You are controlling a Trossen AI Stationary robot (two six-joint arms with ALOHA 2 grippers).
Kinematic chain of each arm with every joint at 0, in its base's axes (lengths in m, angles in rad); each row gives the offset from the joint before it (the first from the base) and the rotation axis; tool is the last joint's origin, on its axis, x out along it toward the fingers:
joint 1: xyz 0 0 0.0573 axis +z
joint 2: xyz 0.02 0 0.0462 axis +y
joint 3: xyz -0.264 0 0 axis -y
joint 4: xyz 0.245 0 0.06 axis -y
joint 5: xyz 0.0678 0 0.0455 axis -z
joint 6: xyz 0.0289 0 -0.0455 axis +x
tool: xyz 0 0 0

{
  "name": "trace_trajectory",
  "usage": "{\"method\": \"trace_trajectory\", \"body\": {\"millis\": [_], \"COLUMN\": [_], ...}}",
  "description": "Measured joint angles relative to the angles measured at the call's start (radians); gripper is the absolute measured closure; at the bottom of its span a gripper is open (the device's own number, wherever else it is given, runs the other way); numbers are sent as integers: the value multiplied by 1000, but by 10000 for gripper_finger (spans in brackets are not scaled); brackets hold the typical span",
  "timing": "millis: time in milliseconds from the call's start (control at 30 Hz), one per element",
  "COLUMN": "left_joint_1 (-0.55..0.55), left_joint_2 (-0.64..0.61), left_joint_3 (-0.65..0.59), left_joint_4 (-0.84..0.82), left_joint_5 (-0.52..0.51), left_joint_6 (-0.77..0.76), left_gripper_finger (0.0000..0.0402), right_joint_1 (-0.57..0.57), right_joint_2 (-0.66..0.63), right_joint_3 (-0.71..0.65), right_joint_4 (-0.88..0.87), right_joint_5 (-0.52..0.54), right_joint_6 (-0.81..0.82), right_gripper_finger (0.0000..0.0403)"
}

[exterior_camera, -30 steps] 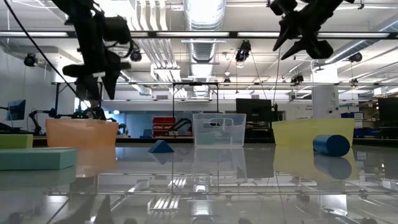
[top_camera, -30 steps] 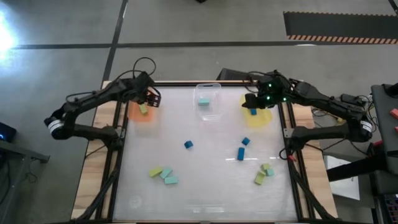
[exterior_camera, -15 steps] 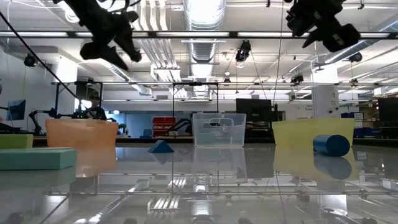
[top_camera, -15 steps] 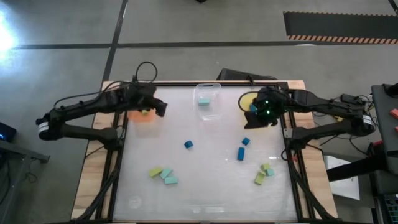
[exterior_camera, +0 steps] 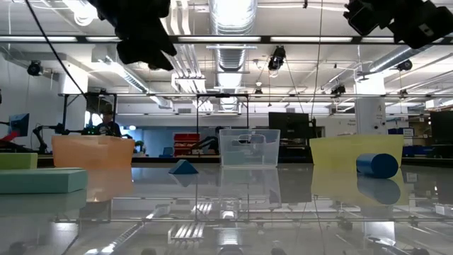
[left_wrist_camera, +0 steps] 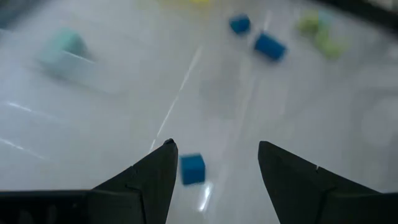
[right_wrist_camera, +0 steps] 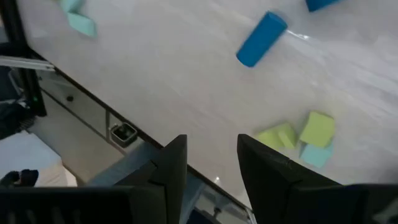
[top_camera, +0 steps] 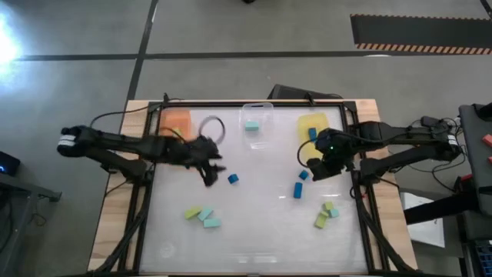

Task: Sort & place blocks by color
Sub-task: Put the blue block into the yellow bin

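My left gripper is open above the table's middle, just left of a dark blue cube. In the left wrist view the cube lies on the table between my open fingers, close to one of them. My right gripper is open and empty near the yellow tray, beside two dark blue blocks. Yellow-green and teal blocks lie in two clusters near the front, one at the left and one at the right. The right wrist view shows a blue block and yellow-green blocks.
An orange tray, a clear tray holding a teal block, and the yellow tray holding a blue block stand along the far edge. Open table lies between the two block clusters at the front.
My left gripper has gone from over the orange tray toward the table's near edge and right, to beside the blue cube. My right gripper has gone from over the yellow tray toward the near edge, to the two blue blocks. No block has moved.
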Motion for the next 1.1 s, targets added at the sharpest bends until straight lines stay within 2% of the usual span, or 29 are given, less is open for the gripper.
{"method": "trace_trajectory", "body": {"millis": [167, 433, 800, 1100], "left_joint_1": [-58, -78, -74, -58], "left_joint_2": [139, 313, 465, 528], "left_joint_3": [-1, -2, -3, -5], "left_joint_4": [9, 154, 204, 206], "left_joint_5": [-8, -9, -55, -68], "left_joint_6": [44, 122, 121, 120], "left_gripper_finger": [194, 194, 194, 194], "right_joint_1": [8, 9, 8, 8], "right_joint_2": [0, 0, 0, 0], "right_joint_3": [0, 0, 0, 0], "right_joint_4": [-3, -3, -4, -5], "right_joint_5": [0, 1, 1, 3], "right_joint_6": [0, -14, -41, -55], "right_gripper_finger": [271, 271, 271, 271]}}
